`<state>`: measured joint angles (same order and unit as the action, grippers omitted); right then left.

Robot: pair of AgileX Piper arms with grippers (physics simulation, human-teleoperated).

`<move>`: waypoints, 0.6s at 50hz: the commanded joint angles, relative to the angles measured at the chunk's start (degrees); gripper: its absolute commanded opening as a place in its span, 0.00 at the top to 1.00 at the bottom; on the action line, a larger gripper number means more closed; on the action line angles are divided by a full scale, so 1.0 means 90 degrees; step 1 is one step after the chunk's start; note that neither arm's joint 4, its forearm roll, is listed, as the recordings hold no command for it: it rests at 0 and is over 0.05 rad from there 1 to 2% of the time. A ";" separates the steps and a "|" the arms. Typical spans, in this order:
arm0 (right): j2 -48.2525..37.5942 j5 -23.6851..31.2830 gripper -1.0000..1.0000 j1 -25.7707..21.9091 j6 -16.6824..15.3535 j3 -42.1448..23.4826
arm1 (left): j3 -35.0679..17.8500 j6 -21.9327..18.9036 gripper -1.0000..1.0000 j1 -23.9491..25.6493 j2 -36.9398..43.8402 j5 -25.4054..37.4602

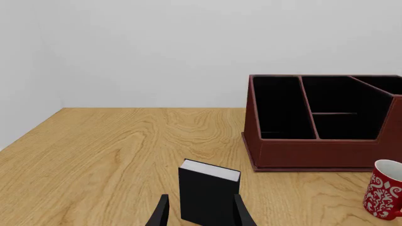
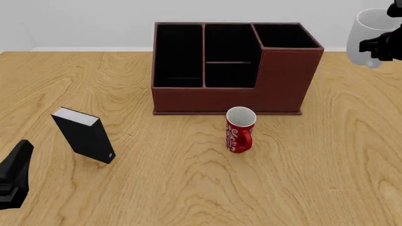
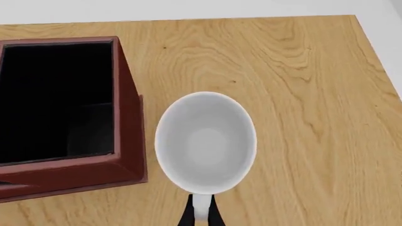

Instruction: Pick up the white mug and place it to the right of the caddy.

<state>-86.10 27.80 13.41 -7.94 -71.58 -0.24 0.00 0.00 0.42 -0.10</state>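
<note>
The white mug (image 2: 365, 37) hangs in the air to the right of the caddy (image 2: 232, 70), level with its taller corner section. My right gripper (image 2: 384, 43) is shut on the mug's handle. In the right wrist view I look down into the upright mug (image 3: 205, 141), with its handle (image 3: 201, 209) pinched between the fingers and the caddy's tall corner (image 3: 63, 103) beside it. My left gripper (image 2: 14, 176) is low at the near left of the table, open and empty. In the left wrist view its fingers (image 1: 161, 213) frame a black box.
A red mug with white swirls (image 2: 240, 130) stands upright just in front of the caddy; it also shows in the left wrist view (image 1: 384, 189). A black slab-shaped box (image 2: 84, 135) stands on the table (image 2: 188, 188) ahead of my left gripper. The table's right edge (image 3: 377, 52) is near the white mug.
</note>
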 commanded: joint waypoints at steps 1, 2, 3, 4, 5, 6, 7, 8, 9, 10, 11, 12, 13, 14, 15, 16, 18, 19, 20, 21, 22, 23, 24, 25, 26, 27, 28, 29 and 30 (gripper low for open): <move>-0.0386 0.0193 1.00 0.0012 -0.0023 -0.0473 | 0.0000 0.0000 0.00 0.0000 0.0000 0.0000; -0.0435 0.0199 1.00 0.0007 -0.0013 -0.0502 | 0.0000 0.0000 0.00 0.0000 0.0000 0.0000; -0.0457 0.0190 1.00 0.0011 -0.0026 -0.0509 | 0.0000 0.0000 0.00 0.0000 0.0000 0.0000; -0.0482 0.0192 1.00 0.0010 -0.0023 -0.0523 | 0.0000 0.0000 0.00 0.0000 0.0000 0.0000; -0.0510 0.0200 1.00 0.0007 -0.0028 -0.0534 | 0.0000 0.0000 0.00 0.0000 0.0000 0.0000; -0.0535 0.0196 1.00 0.0019 -0.0043 -0.0543 | 0.0000 0.0000 0.00 0.0000 0.0000 0.0000; -0.0566 0.0198 1.00 0.0006 -0.0025 -0.0565 | 0.0000 0.0000 0.00 0.0000 0.0000 0.0000; -0.0609 0.0210 1.00 -0.0018 -0.0008 -0.0589 | 0.0000 0.0000 0.00 0.0000 0.0000 0.0000; -0.0634 0.0202 1.00 -0.0005 -0.0032 -0.0593 | 0.0000 0.0000 0.00 0.0000 0.0000 0.0000; -0.0652 0.0197 1.00 0.0007 -0.0044 -0.0598 | 0.0000 0.0000 0.00 0.0000 0.0000 0.0000; -0.0673 0.0201 1.00 -0.0012 -0.0028 -0.0614 | 0.0000 0.0000 0.00 0.0000 0.0000 0.0000; -0.0695 0.0203 1.00 -0.0021 -0.0016 -0.0626 | 0.0000 0.0000 0.00 0.0000 0.0000 0.0000; -0.0723 0.0198 1.00 -0.0011 -0.0027 -0.0631 | 0.0000 0.0000 0.00 0.0000 0.0000 0.0000; -0.0760 0.0194 1.00 -0.0001 -0.0037 -0.0652 | 0.0000 0.0000 0.00 0.0000 0.0000 0.0000; -0.0781 0.0207 1.00 -0.0015 -0.0030 -0.0673 | 0.0000 0.0000 0.00 0.0000 0.0000 0.0000; -0.0803 0.0208 1.00 -0.0020 -0.0038 -0.0697 | 0.0000 0.0000 0.00 0.0000 0.0000 0.0000; -0.0858 0.0228 1.00 -0.0003 -0.0059 -0.0753 | 0.0000 0.0000 0.00 0.0000 0.0000 0.0000; -0.0903 0.0239 1.00 -0.0016 -0.0051 -0.0792 | 0.0000 0.0000 0.00 0.0000 0.0000 0.0000; -0.0929 0.0243 1.00 -0.0022 -0.0070 -0.0815 | 0.0000 0.0000 0.00 0.0000 0.0000 0.0000; -0.0950 0.0232 1.00 -0.0018 -0.0103 -0.0829 | 0.0000 0.0000 0.00 0.0000 0.0000 0.0000; -0.0985 0.0227 1.00 -0.0017 -0.0100 -0.0856 | 0.0000 0.0000 0.00 0.0000 0.0000 0.0000; -0.1001 0.0219 1.00 -0.0002 -0.0112 -0.0879 | 0.0000 0.0000 0.00 0.0000 0.0000 0.0000; -0.1019 0.0229 1.00 0.0005 -0.0116 -0.0907 | 0.0000 0.0000 0.00 0.0000 0.0000 0.0000; -0.1042 0.0226 1.00 0.0002 -0.0105 -0.0939 | 0.0000 0.0000 0.00 0.0000 0.0000 0.0000; -0.1105 0.0229 1.00 -0.0012 -0.0084 -0.0985 | 0.0000 0.0000 0.00 0.0000 0.0000 0.0000; -0.1117 0.0223 1.00 -0.0005 -0.0099 -0.0991 | 0.0000 0.0000 0.00 0.0000 0.0000 0.0000; -0.1128 0.0212 1.00 -0.0013 -0.0111 -0.1004 | 0.0000 0.0000 0.00 0.0000 0.0000 0.0000; -0.1169 0.0218 1.00 -0.0049 -0.0082 -0.1040 | 0.0000 0.0000 0.00 0.0000 0.0000 0.0000; -0.1164 0.0200 1.00 -0.0040 -0.0110 -0.1032 | 0.0000 0.0000 0.00 0.0000 0.0000 0.0000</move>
<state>-94.60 29.73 13.29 -9.17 -78.75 -0.24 0.00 0.00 0.42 -0.10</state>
